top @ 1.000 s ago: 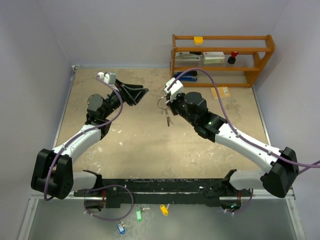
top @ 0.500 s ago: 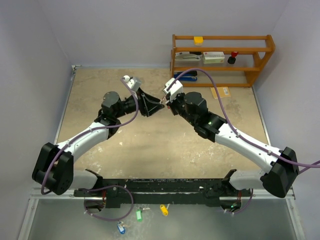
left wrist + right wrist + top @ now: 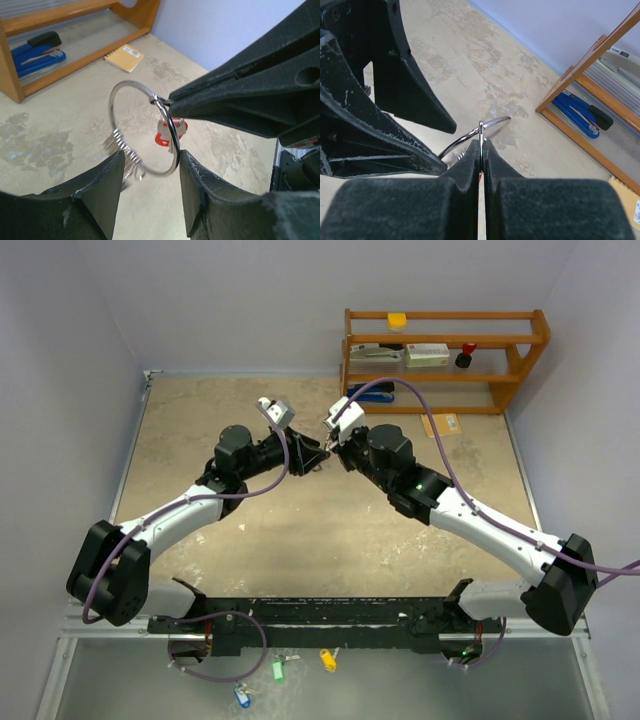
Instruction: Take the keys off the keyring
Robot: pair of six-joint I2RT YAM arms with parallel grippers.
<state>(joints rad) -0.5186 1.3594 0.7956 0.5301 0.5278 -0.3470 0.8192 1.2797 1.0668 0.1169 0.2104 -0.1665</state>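
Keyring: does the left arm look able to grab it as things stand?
Probably yes. The left pincer is open, a finger on either side of the keyring at its lower arc, with nothing between. The right pincer, shut on the keyring, holds its upper edge.

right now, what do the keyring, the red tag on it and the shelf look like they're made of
Keyring: most likely thin steel wire, polished; it is bright silver with sharp highlights.
Red tag: probably plastic, going by the flat saturated colour, but it is partly hidden behind the ring, so this is unsure.
Shelf: wood, apparently varnished; it has orange-brown square rails with a slight sheen.
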